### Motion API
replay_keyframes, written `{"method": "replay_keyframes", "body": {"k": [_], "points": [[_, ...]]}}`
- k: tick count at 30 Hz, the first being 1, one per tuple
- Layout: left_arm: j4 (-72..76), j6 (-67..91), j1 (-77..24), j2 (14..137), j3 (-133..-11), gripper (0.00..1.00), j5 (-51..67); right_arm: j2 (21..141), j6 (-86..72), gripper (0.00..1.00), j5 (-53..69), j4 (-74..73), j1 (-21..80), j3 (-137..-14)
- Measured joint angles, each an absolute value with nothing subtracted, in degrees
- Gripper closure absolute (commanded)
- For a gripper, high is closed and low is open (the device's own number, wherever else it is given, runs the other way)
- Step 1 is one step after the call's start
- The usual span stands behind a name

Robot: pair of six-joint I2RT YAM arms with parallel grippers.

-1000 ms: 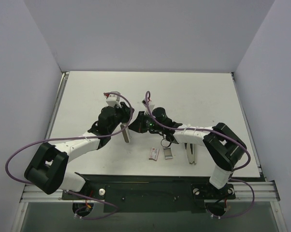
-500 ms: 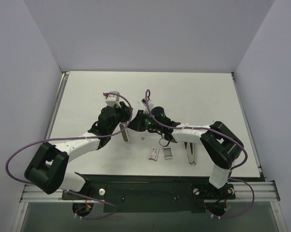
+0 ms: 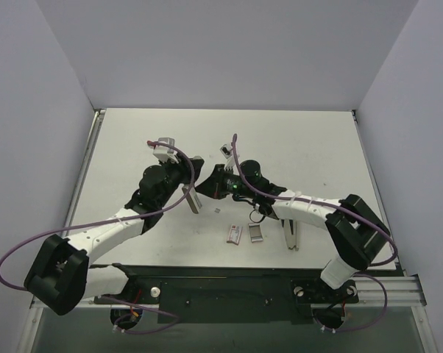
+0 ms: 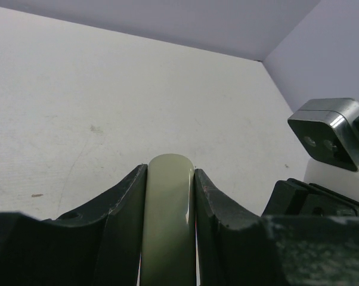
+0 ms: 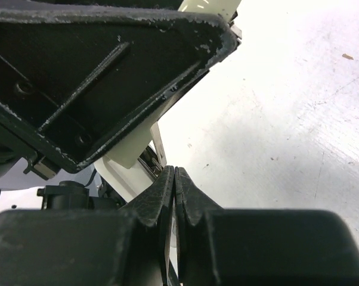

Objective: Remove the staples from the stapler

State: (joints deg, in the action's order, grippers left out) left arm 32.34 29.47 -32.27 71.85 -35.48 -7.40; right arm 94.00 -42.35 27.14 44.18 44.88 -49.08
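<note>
My left gripper (image 3: 190, 176) is shut on the stapler, a plain olive-grey rounded bar (image 4: 169, 208), which hangs down from its jaws over the table (image 3: 194, 201). My right gripper (image 5: 175, 171) (image 3: 210, 184) is shut with nothing visible between its fingers. Its tips sit close beside the left gripper, next to a cream-white piece (image 5: 127, 156) with a thin metal strip. Another thing (image 3: 290, 237), slim and silver-grey, lies on the table at the near right, partly under my right forearm. A small grey block of staples lies on the table below the grippers.
Two small flat pieces (image 3: 234, 234) (image 3: 256, 233) lie side by side near the front edge, left of the slim silver-grey thing. The small grey block of staples lies on the table below the grippers. Purple cables loop over both arms. Walls enclose the white table (image 3: 295, 140).
Both wrists have risen slightly and stayed close together. The left arm's elbow has swung down and left, and the right arm has stretched out. Neither grip changed.
</note>
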Motion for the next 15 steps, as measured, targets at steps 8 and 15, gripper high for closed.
{"method": "replay_keyframes", "body": {"k": [8, 15], "points": [[32.53, 33.5, -32.27, 65.23, -33.54, 1.0, -3.09, 84.84, -37.63, 1.0, 26.33, 37.08, 45.74, -46.96], [31.62, 36.16, -32.27, 57.95, -33.23, 1.0, -0.1, 71.5, -32.27, 1.0, 22.35, 27.75, 47.86, -44.75]]}}
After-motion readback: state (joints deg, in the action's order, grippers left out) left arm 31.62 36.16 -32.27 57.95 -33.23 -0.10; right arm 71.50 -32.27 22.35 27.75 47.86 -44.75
